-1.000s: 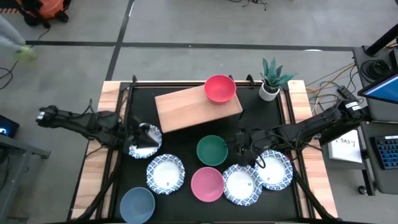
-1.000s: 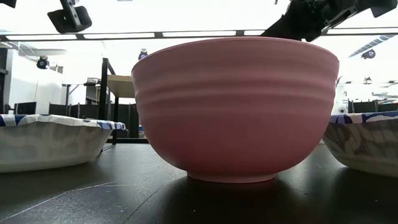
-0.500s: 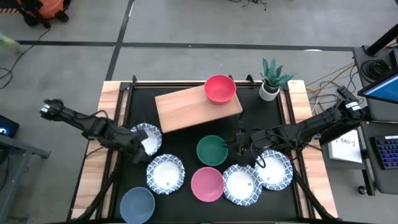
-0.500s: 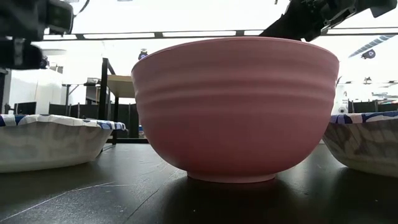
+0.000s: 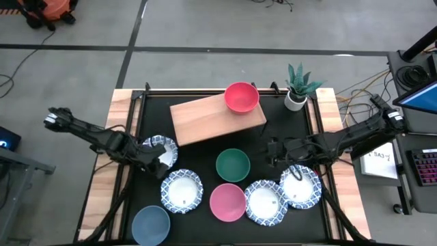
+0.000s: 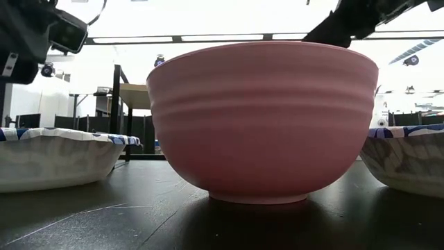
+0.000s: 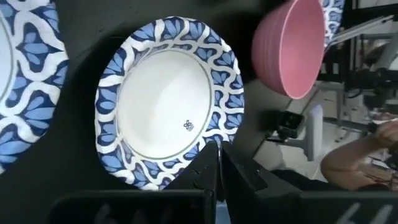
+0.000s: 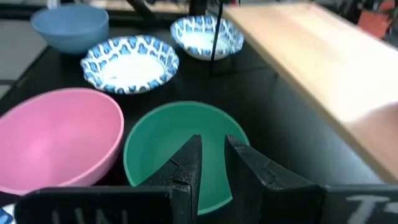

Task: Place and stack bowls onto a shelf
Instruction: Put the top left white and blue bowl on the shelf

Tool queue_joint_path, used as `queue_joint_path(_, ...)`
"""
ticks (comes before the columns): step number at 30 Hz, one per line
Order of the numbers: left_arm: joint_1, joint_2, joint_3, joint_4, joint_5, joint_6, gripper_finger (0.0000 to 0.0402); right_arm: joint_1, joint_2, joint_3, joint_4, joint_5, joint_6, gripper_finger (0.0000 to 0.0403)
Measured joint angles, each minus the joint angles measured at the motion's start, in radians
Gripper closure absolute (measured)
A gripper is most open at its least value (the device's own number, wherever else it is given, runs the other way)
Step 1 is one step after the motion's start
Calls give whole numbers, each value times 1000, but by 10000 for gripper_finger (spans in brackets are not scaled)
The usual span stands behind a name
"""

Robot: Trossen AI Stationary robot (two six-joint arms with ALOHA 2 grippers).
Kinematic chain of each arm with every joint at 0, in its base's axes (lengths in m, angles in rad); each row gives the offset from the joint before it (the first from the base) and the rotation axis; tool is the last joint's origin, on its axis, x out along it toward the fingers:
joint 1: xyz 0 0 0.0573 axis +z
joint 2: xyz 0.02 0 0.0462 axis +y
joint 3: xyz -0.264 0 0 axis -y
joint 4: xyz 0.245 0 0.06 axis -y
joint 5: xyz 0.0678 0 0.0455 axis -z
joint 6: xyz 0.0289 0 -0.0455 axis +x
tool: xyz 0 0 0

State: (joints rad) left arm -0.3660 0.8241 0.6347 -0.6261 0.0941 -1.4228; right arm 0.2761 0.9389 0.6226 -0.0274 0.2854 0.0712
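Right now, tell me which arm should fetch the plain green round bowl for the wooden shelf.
Right, probably. The right gripper hangs beside the plain green round bowl, fingers pointed at it in its wrist view. The left gripper sits at a blue-rimmed white bowl, farther away. The light wooden shelf holds only the red bowl.

Four cameras: one overhead, one at table height, one on each wrist.

The high view looks straight down on the black table (image 5: pixel 205 164); the low view sits close against the round pink bowl (image 6: pixel 262 121), which the overhead also shows (image 5: pixel 227 202). Past the right wrist's dark fingers (image 8: pixel 189 168) that bowl lies near (image 8: pixel 56 137); past the left's (image 7: pixel 211 171), farther off (image 7: pixel 289 46).
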Motion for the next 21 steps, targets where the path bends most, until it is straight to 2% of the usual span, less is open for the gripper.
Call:
queue_joint_path(6,0,105,116,-118,-17,100,402,0,-32,-106,199,-59,-99,344)
queue_joint_path(10,-1,177,187,-171,-5,265,402,-6,-62,-182,299,-59,-124,344)
queue_joint_path(15,-1,243,284,-313,24,418,402,-33,-134,-238,332,-22,-118,344)
queue_joint_path(21,0,264,348,-351,-40,523,402,-106,-200,-301,366,-15,-32,344)
